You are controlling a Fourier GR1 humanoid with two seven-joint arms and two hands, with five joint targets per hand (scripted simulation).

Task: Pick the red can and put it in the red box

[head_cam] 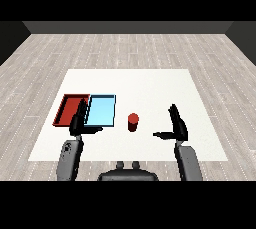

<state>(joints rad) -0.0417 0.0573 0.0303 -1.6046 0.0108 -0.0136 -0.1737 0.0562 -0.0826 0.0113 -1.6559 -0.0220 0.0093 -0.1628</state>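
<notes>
Head view: red can (133, 121) upright on the white bench (150, 83), just right of the light blue tray (102, 111) — red tray (69, 108) left of that. Right hand (176, 126) open, empty, thumb toward the can, likely readying a grasp. Left hand (79, 121) relaxed, empty.

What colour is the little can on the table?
The can is red, seen in the head view.

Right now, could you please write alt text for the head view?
A small red can stands upright on a white table between two open black hands, left hand and right hand; neither touches it. A red tray and light blue tray lie left.
</notes>
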